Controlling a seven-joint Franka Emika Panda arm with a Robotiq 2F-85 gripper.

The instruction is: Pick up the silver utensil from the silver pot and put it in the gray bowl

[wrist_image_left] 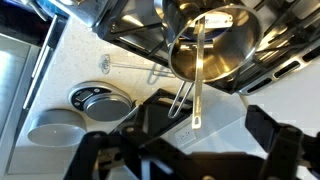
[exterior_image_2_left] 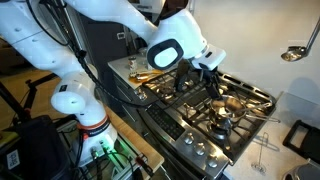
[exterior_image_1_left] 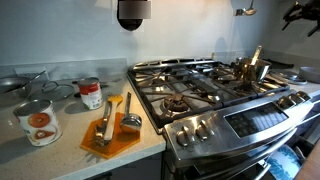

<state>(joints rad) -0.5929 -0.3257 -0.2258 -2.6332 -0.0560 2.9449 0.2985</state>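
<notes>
The silver pot (wrist_image_left: pixel 220 45) stands on the stove's corner burner, shiny with brassy reflections; it also shows in both exterior views (exterior_image_1_left: pixel 250 69) (exterior_image_2_left: pixel 232 103). The silver utensil (wrist_image_left: pixel 200 85) leans inside the pot, its long thin handle sticking out over the rim toward the camera. My gripper (wrist_image_left: pixel 188 150) hangs above the pot, jaws wide open and nothing between them; the dark fingers (wrist_image_left: pixel 278 145) frame the handle's end without touching it. In the exterior views the gripper (exterior_image_2_left: pixel 205 72) (exterior_image_1_left: pixel 300 13) is above and apart from the pot. The gray bowl (wrist_image_left: pixel 100 101) sits on the white counter beside the stove.
A kitchen scale (wrist_image_left: pixel 55 132) lies beside the bowl, and a wire whisk (wrist_image_left: pixel 130 68) lies on the counter near the stove edge. At the stove's far side, tin cans (exterior_image_1_left: pixel 38 122) and an orange board (exterior_image_1_left: pixel 110 135) with wooden-handled tools stand on the counter.
</notes>
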